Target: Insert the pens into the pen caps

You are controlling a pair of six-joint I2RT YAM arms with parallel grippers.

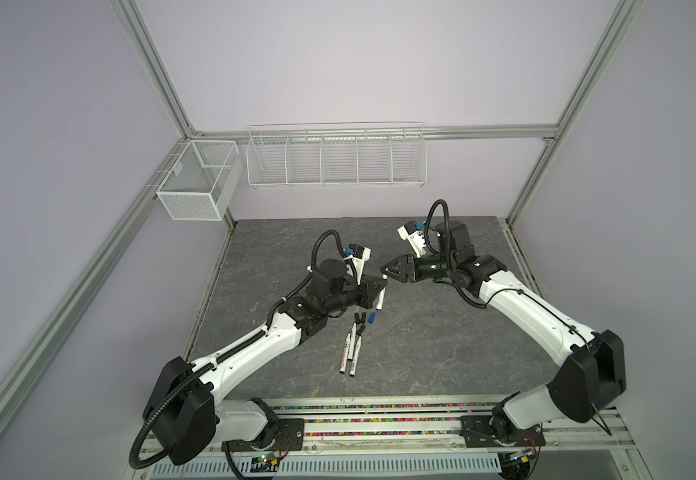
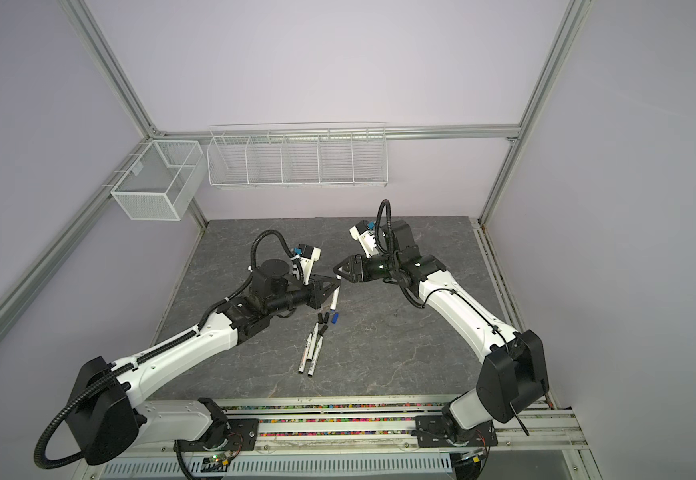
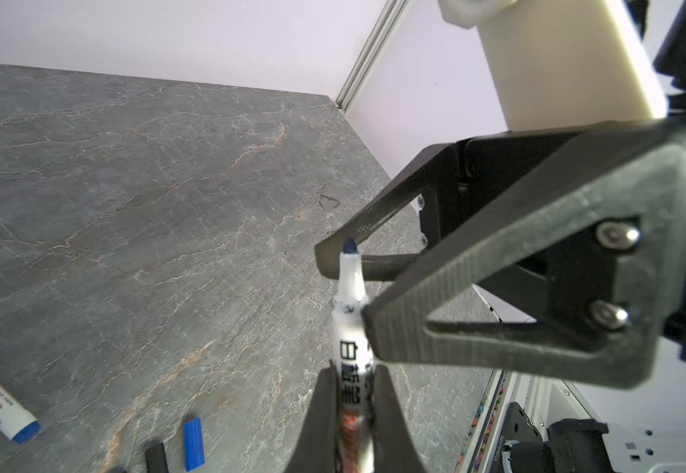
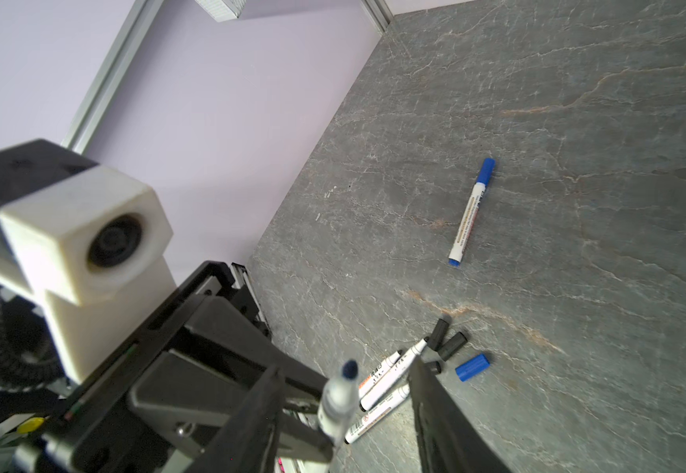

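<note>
the blue-tipped pen point(image 3: 351, 348) was uncapped and clamped by its barrel in the left gripper point(image 3: 351, 381), held off the desk point(image 1: 441, 332) above its middle. its bare tip pointed into the right gripper point(image 3: 345, 286), whose jaws stood apart, one on each side of the tip. in the right wrist view the blue-tipped pen point(image 4: 335, 403) sat nearer one finger point(image 4: 267, 405) than the other; whether either touched it could not be told. below, toward the desk's near edge, the blue cap point(image 1: 372, 319) lay loose just beside the black caps point(image 1: 360, 322). next to them the three black-tipped pens point(image 1: 350, 351) lay side by side, their tips toward the caps. a capped blue pen point(image 4: 472, 213) lay alone on the desk, apart from that cluster on its far-edge side.
</note>
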